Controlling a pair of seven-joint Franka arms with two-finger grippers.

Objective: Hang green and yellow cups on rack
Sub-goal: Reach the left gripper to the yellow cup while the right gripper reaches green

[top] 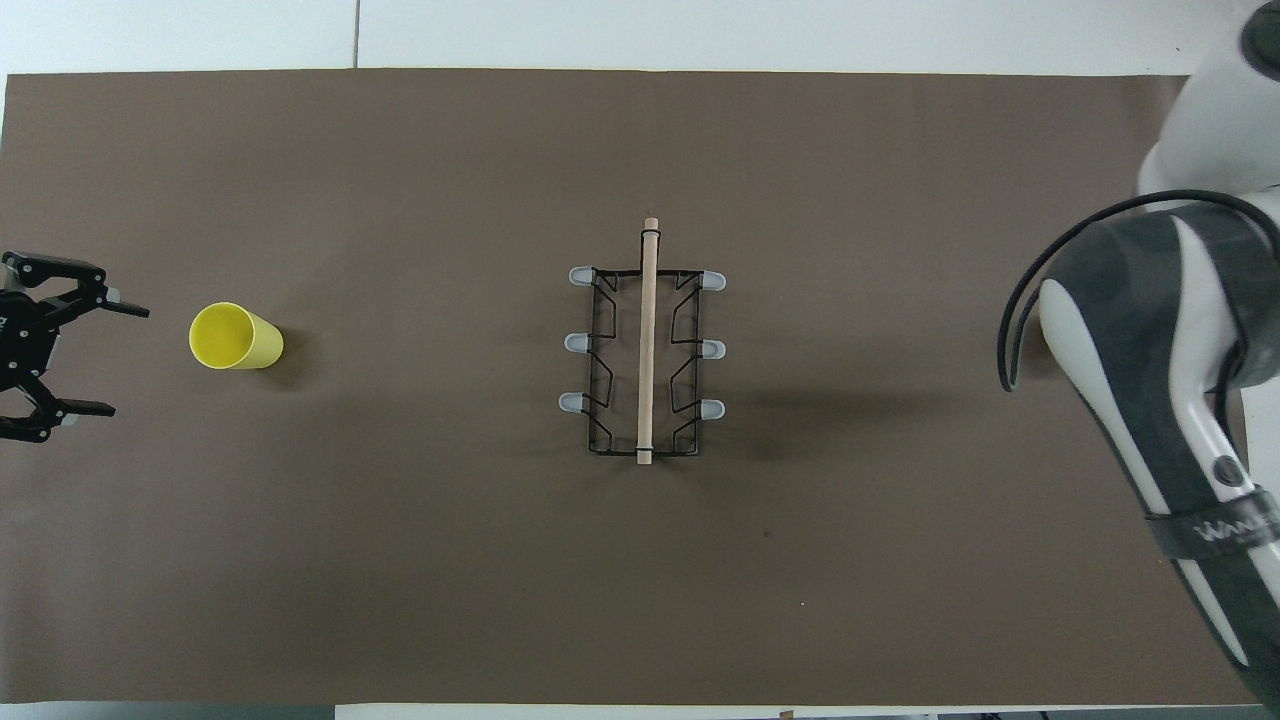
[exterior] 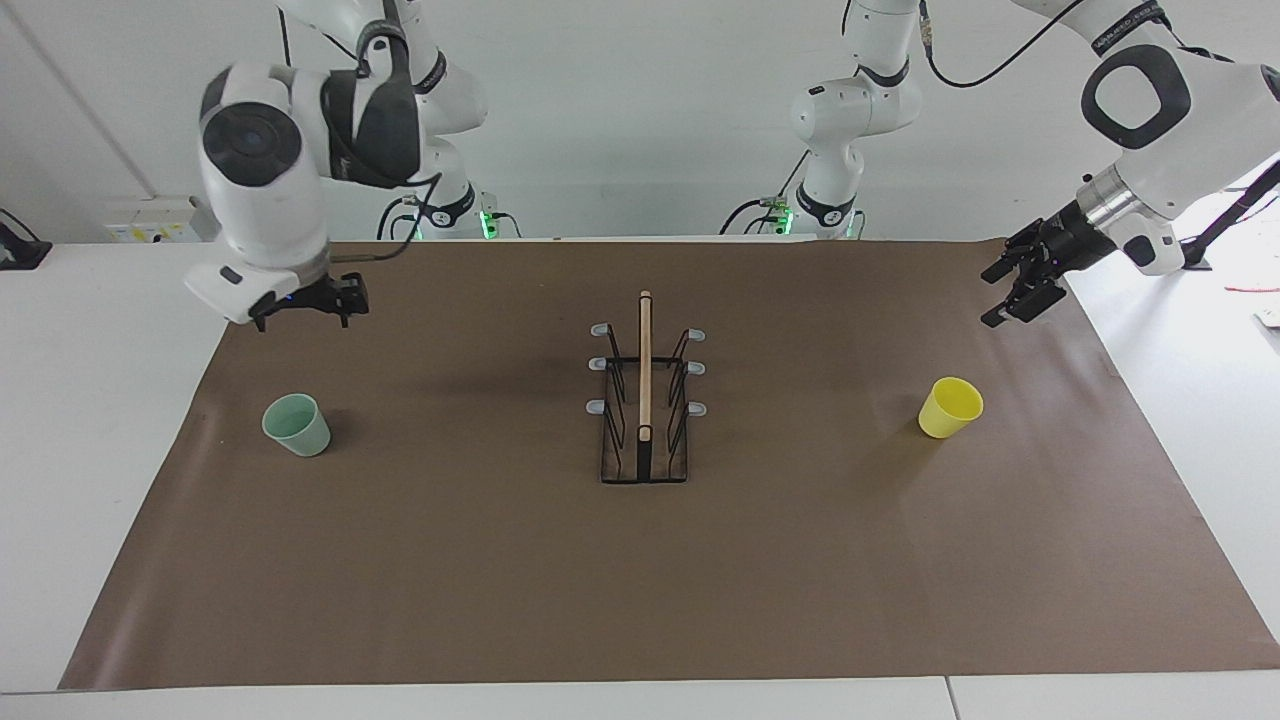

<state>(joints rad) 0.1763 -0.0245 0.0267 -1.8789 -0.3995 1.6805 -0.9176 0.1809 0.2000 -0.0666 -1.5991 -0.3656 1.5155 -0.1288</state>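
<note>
Jaws apart, both empty: left gripper [top: 82, 360] beside yellow cup [top: 235, 337]; right gripper [exterior: 305, 300] above green cup [exterior: 297, 425].

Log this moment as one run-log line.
left gripper: open, up beside yellow cup | right gripper: open, above green cup | cups: both on brown mat, upright | rack: prongs bare

Rack [exterior: 644, 400] stands at frame centre, tall, the only obstacle mid-mat. Brown mat [exterior: 640, 580] bare across the whole lower frame. Green cup [exterior: 296, 424] centre-left, yellow cup [exterior: 950, 407] centre-right, each well apart from the rack, open mat all round. Wide clear lanes between cups and rack.
</note>
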